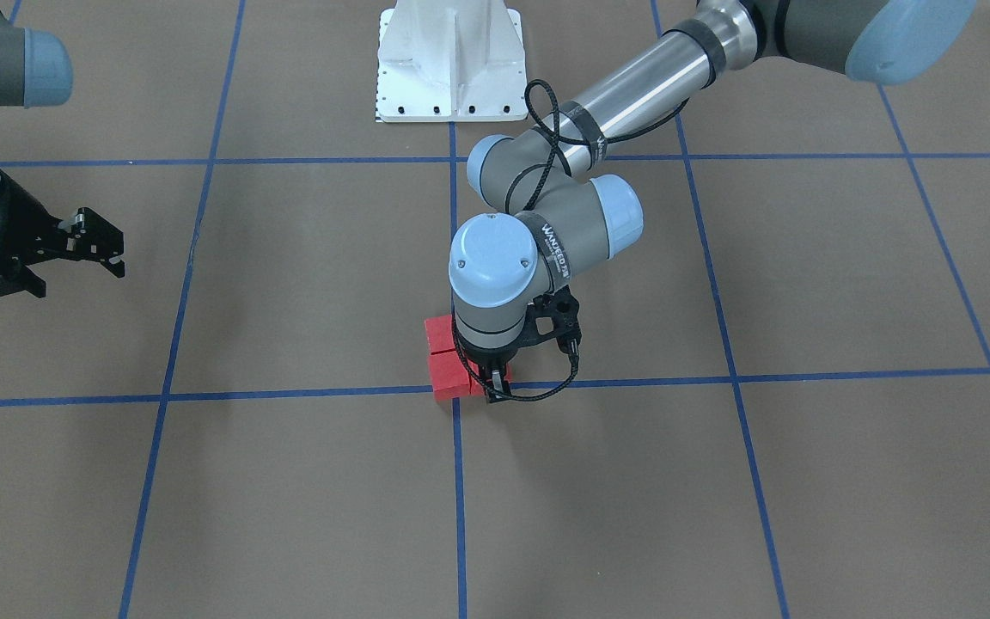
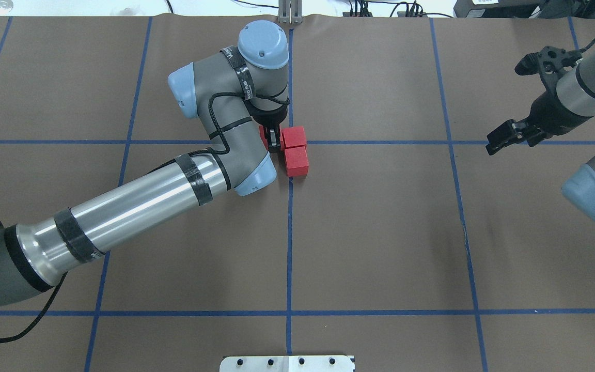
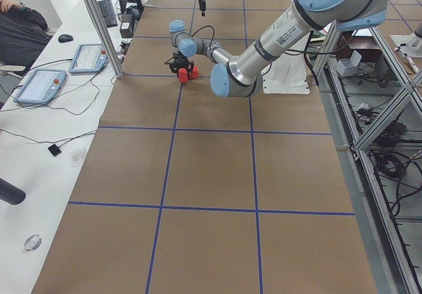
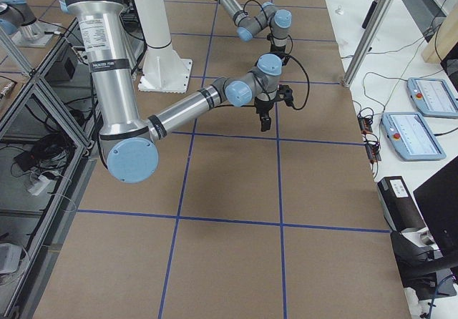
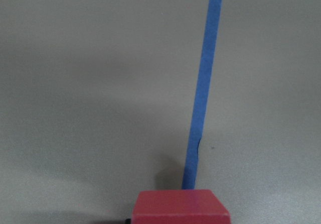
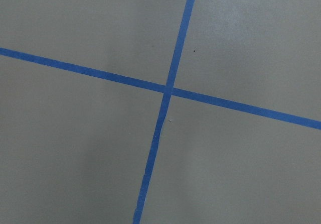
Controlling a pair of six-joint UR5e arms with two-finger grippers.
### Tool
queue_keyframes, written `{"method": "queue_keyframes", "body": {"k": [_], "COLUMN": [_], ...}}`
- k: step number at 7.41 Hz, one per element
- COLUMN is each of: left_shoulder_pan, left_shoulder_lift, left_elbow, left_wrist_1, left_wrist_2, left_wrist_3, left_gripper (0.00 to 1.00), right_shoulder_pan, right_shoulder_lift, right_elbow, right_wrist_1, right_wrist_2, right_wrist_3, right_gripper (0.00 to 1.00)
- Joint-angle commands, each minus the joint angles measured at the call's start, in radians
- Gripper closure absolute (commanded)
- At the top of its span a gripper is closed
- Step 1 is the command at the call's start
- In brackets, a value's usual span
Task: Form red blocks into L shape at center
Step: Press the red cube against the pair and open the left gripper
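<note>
Three red blocks sit at the center crossing [image 2: 290,142] of the blue lines. In the overhead view two of them [image 2: 294,137] [image 2: 296,161] touch just right of the line, one behind the other. The third [image 2: 262,134] sits left of them, mostly hidden under my left gripper [image 2: 275,140]. That gripper points straight down and is shut on this block, low at the table. The block also shows at the bottom of the left wrist view [image 5: 180,206]. In the front view the pair [image 1: 443,352] lies beside the left gripper [image 1: 493,383]. My right gripper [image 2: 517,95] is open and empty, far to the right.
The white robot base plate [image 1: 450,60] stands at the robot's side of the table. The right wrist view shows another blue-line crossing [image 6: 168,89] on bare brown surface. An operators' desk with tablets [image 3: 39,86] runs along the far side.
</note>
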Motion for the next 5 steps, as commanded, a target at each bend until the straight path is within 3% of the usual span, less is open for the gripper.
{"method": "queue_keyframes", "body": {"k": [1,4,5], "left_shoulder_pan": [0.006,0.009,0.009], "left_shoulder_lift": [0.001,0.001,0.001], "left_elbow": [0.0,0.0,-0.002], "left_wrist_1": [0.0,0.0,0.0], "left_wrist_2": [0.0,0.0,0.0], "left_wrist_3": [0.001,0.001,0.0], "left_gripper": [1.0,0.99,0.84], "right_shoulder_pan": [0.0,0.0,0.0], "right_shoulder_lift": [-0.002,-0.002,-0.002], "right_elbow": [0.006,0.008,0.008], "right_wrist_1": [0.0,0.0,0.0], "right_wrist_2": [0.0,0.0,0.0], "right_wrist_3": [0.0,0.0,0.002], "right_gripper": [0.01,0.01,0.01]}}
